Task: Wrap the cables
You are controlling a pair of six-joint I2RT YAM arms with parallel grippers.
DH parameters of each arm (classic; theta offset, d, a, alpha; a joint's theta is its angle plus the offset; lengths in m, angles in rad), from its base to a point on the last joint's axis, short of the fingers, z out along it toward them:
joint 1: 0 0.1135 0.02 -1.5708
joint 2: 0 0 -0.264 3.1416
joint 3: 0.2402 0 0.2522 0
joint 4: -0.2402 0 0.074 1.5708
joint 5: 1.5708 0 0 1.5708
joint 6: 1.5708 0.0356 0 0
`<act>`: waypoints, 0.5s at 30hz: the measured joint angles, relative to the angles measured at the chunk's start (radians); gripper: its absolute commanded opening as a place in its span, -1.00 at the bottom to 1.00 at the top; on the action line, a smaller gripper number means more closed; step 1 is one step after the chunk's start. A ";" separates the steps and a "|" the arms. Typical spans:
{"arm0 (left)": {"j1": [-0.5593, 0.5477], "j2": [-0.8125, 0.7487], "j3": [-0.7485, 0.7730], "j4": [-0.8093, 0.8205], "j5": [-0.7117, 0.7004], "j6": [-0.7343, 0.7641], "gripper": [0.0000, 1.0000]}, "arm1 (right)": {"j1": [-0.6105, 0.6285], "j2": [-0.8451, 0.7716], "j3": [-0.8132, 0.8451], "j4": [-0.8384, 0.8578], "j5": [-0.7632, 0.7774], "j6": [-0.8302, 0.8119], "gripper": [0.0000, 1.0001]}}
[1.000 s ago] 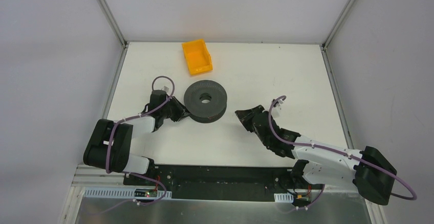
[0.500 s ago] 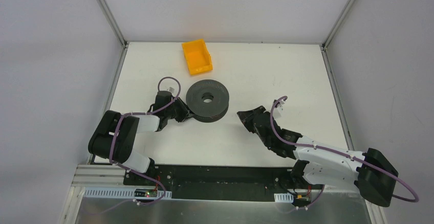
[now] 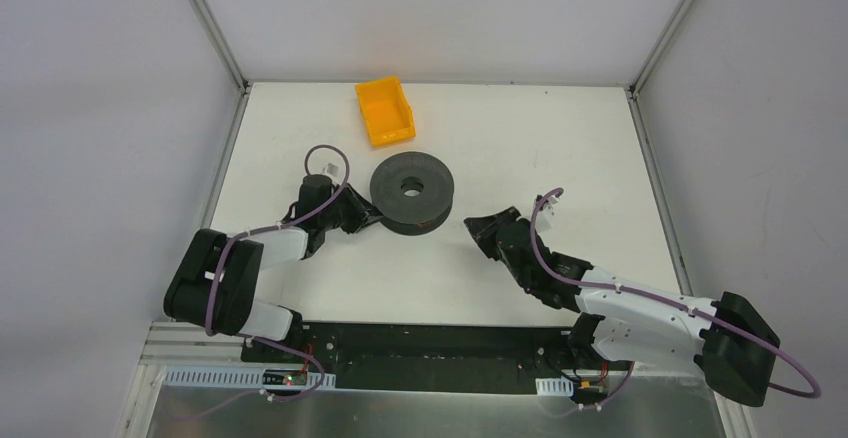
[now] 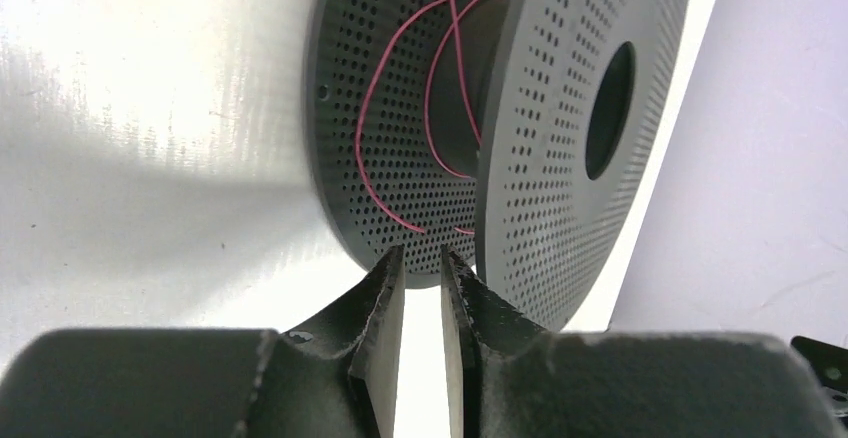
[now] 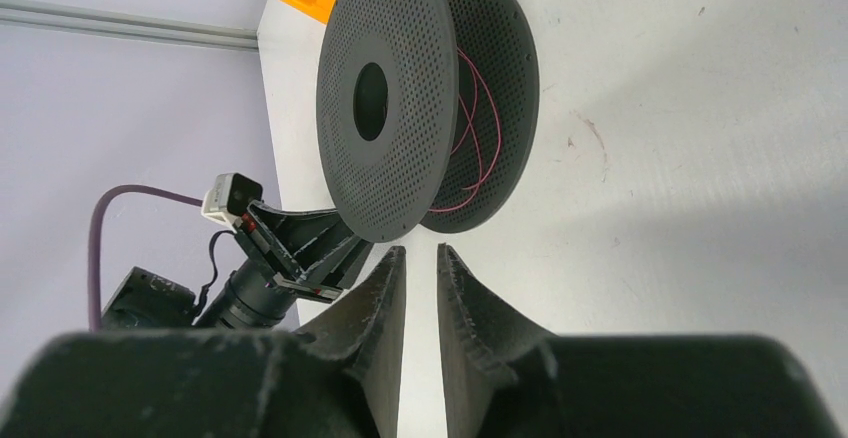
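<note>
- The round dark grey plastic spool [image 3: 411,191] is showing two flanges dotted all over with a regular grid of small holes.
- The hair-thin reddish-brown wire [image 4: 359,148] is standing out as pinkish-red curves against the spool's grey.
- The small open orange plastic bin [image 3: 385,111] is showing an even, bright orange with no pattern.
- The flat white table top [image 3: 560,148] is looking plain white, carrying a few faint brownish marks in the right wrist view.
- The left two-finger gripper [image 4: 422,253] and the right two-finger gripper [image 5: 421,250] are both appearing matt black.
- The left arm [image 3: 270,246] and the right arm [image 3: 640,313] are showing white and black segments, with thick purple cables [image 3: 325,148] looping along them.
</note>
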 measured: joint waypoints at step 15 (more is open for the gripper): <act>0.000 -0.117 -0.032 -0.054 -0.048 0.004 -0.55 | 0.017 -0.002 0.001 -0.016 0.000 -0.003 -0.55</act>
